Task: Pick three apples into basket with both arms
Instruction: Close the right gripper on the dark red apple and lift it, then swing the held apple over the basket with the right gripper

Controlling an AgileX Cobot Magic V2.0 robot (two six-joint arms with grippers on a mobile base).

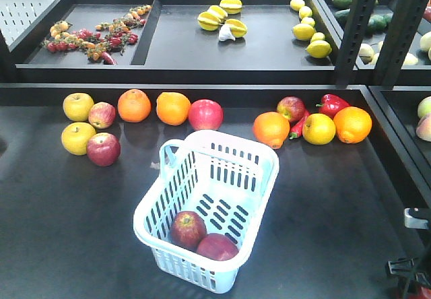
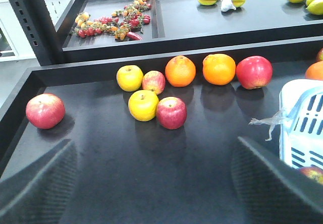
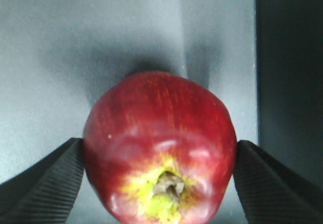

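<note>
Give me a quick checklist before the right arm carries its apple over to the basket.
1. Right tool gripping third apple: ok, both fingers touch its sides.
2. Apples already in basket: ok, two lie at its near end.
3. Space left in basket: ok, far half bare.
4. Left tool out of the way: ok, open, holding nothing, well to the left of the basket.
5. Handle position: cannot tell.

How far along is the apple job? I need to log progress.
Two dark red apples already lie in the basket. The right gripper is clamped on a third apple, not yet in the basket. The left gripper is open and empty.
</note>
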